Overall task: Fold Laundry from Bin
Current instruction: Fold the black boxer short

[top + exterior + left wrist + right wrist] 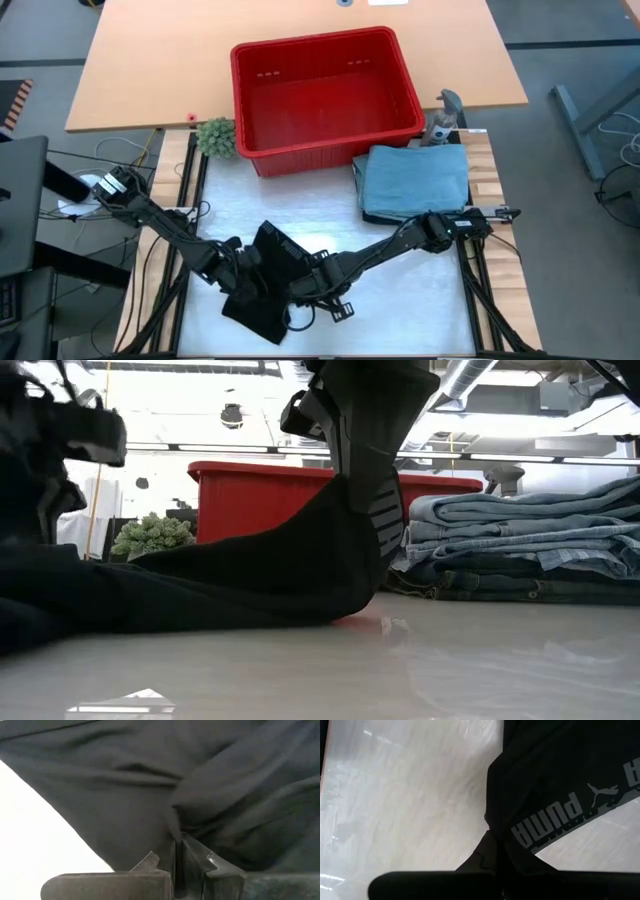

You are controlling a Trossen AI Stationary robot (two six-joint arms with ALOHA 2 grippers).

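A black garment (pixel 262 285) lies at six o'clock on the table (pixel 400 310). Both arms meet there: the left gripper (pixel 238 262) and right gripper (pixel 300 280) each have fingers closed on its cloth. The red bin (pixel 325 95) stands at twelve o'clock, with folded denim (pixel 415 180) at its right.

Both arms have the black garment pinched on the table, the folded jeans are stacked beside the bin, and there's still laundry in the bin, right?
One thing is off: the bin is empty, as the high view shows. The rest holds.
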